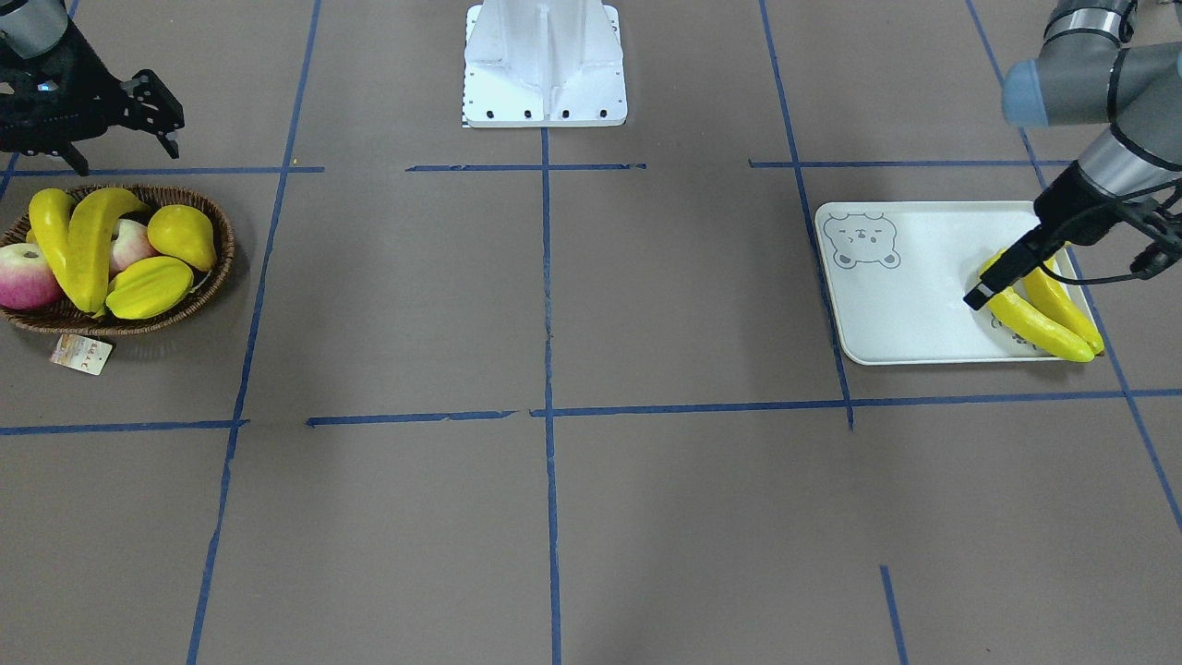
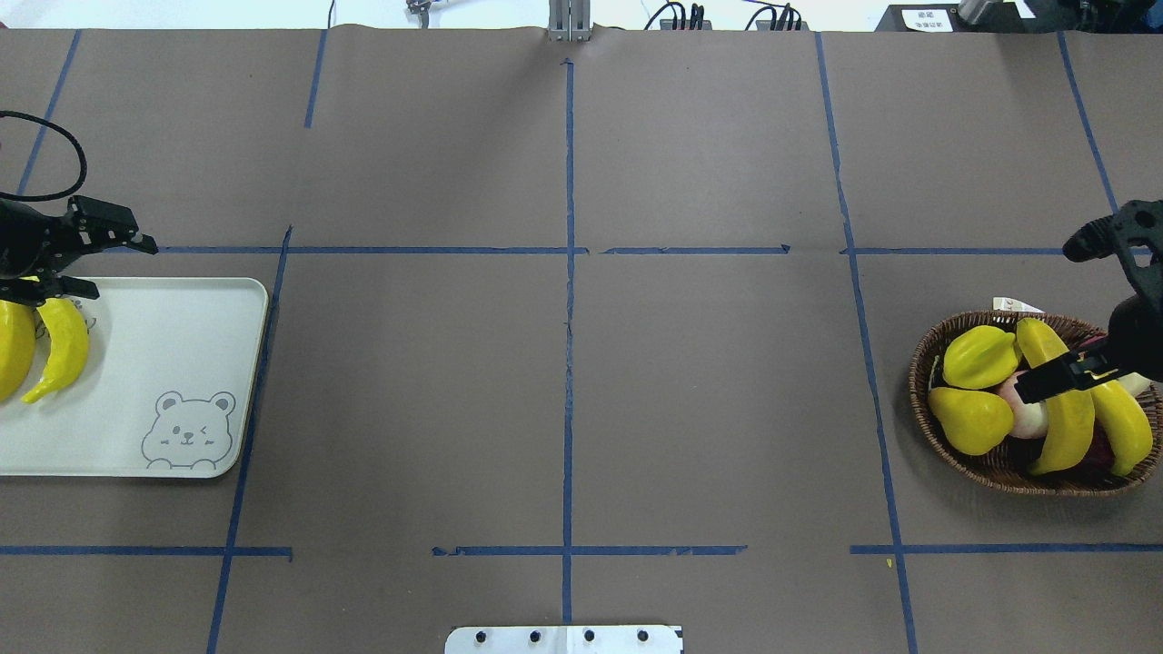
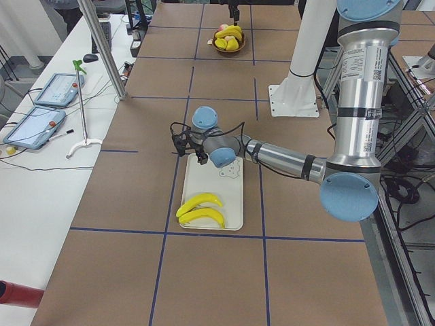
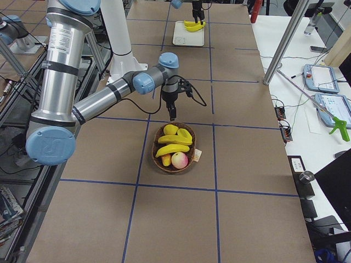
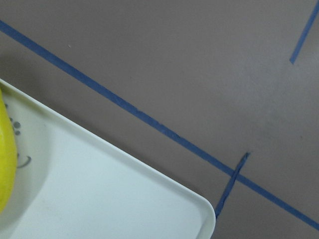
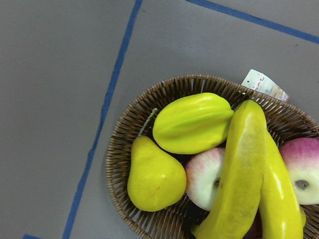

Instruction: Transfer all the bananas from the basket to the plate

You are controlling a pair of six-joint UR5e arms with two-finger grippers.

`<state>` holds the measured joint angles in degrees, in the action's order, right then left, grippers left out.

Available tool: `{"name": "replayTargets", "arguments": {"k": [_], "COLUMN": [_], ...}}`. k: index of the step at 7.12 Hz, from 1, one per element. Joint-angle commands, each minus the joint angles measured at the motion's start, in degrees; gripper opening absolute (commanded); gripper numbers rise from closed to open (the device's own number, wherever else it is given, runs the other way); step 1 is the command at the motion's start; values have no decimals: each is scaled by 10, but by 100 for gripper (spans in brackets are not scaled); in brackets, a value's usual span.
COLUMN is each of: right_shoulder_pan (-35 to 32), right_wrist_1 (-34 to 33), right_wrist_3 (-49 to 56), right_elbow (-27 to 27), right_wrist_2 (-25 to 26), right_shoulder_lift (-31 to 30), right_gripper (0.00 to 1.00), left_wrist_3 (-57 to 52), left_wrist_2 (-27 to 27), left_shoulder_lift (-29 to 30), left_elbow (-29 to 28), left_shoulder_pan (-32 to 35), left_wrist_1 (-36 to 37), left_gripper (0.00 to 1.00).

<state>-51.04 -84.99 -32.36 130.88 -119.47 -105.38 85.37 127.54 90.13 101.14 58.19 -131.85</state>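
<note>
Two bananas [image 1: 90, 247] lie across other fruit in the wicker basket [image 1: 189, 316], also seen in the overhead view [image 2: 1065, 418] and the right wrist view [image 6: 240, 174]. My right gripper [image 1: 125, 152] is open and empty, hovering above the basket's robot-side rim [image 2: 1052, 318]. Two more bananas [image 1: 1043, 328] lie side by side on the bear-print plate [image 1: 905, 296], at its end away from the bear face [image 2: 62, 350]. My left gripper [image 1: 1062, 282] is open and empty just above those bananas [image 2: 123, 270]. The left wrist view shows the plate's corner [image 5: 109, 199].
The basket also holds a yellow pear [image 1: 182, 235], a ridged yellow fruit [image 1: 148, 286] and two pink apples [image 1: 23, 275]. Its paper tag [image 1: 81, 354] lies on the table. The white robot base [image 1: 545, 65] stands at the table's middle edge. Blue tape lines cross the brown table.
</note>
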Motion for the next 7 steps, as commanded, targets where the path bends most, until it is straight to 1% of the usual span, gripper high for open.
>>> {"name": "replayTargets", "arguments": {"k": [1,2,3,4,5,7], "right_shoulder_pan": [2,12,54,107,127,127], "right_wrist_1": [190,199,200,202,201,199], "right_wrist_3": [-90,-130,-181,-247,-258,-251], "right_elbow": [-60,-67,-68,-80,-80,-86], "right_wrist_2": [22,25,69,116,135,140], "right_shoulder_lift": [-68,-79,-86,-85,-86,-95], "right_gripper": [99,98,98,97,97,97], "left_wrist_3": [1,1,3,3,3,3], "left_wrist_2": [-1,0,0,0,0,-1], "left_shoulder_lift": [0,0,0,0,0,0], "left_elbow": [4,5,12,11,11,11], "left_shoulder_pan": [-5,-5,-5,-5,-5,-6], "left_wrist_1": [-1,-1,-1,-1,-2,-1], "left_gripper": [100,100,100,100,100,100]}}
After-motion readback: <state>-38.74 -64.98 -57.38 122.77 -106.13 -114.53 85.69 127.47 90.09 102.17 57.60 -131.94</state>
